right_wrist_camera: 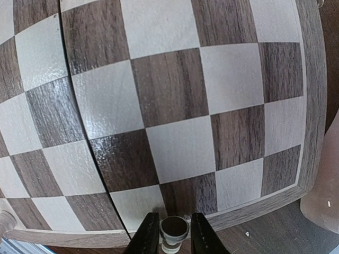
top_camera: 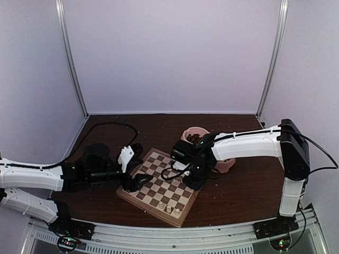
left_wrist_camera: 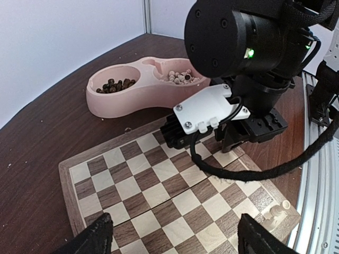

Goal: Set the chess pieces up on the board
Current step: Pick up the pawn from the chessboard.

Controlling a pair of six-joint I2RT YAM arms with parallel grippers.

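The board [top_camera: 157,193] lies at the table's middle, and it fills the right wrist view [right_wrist_camera: 175,90]. Three pale cream chess pieces [top_camera: 168,208] stand near its front corner; all show in the left wrist view [left_wrist_camera: 277,211]. My right gripper [right_wrist_camera: 174,236] is shut on a pale cream chess piece [right_wrist_camera: 174,229] with a dark round base, held over the board's rim. In the top view it [top_camera: 192,181] hangs above the board's right side. My left gripper [left_wrist_camera: 177,238] is open and empty over the board's left side [top_camera: 139,181].
A pink double-compartment bowl [left_wrist_camera: 142,91] stands beyond the board, with dark brown pieces [left_wrist_camera: 114,84] in one well and cream pieces [left_wrist_camera: 180,78] in the other. Its wall shows at the right wrist view's edge [right_wrist_camera: 326,182]. A black cable [left_wrist_camera: 275,169] droops over the board.
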